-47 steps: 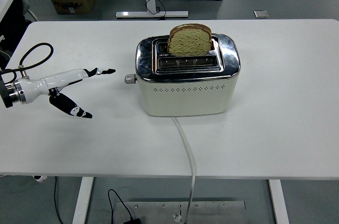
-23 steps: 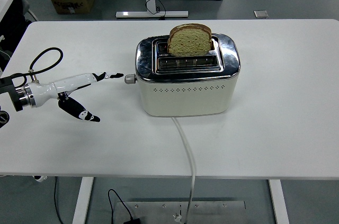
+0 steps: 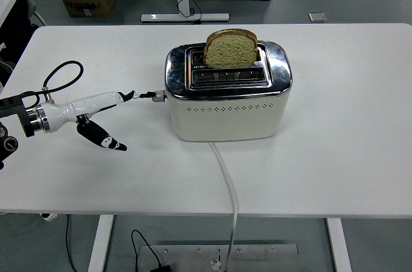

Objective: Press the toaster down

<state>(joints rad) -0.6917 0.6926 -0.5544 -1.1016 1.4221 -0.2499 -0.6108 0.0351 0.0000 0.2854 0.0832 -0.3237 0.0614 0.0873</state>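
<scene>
The wide white counter (image 3: 347, 156) fills most of the frame. At its centre stands the cream-bodied, chrome-topped two-slot toaster (image 3: 226, 108), long axis running left to right across the picture, slots facing up. It looks rigid and heavy enough to stay put under a downward push, though its polished top would likely be slippery. A white power cord (image 3: 226, 182) trails from its front toward the lower edge. A slice of brown bread (image 3: 231, 49) stands tall in the rear slot, soft and best left untouched. The place to act is the small grey lever knob (image 3: 158, 96) on the toaster's left end, pointing left. The left hand (image 3: 96, 117), at centre left, has its fingers (image 3: 129, 96) spread and outstretched, gripping nothing, tips at the knob.
</scene>
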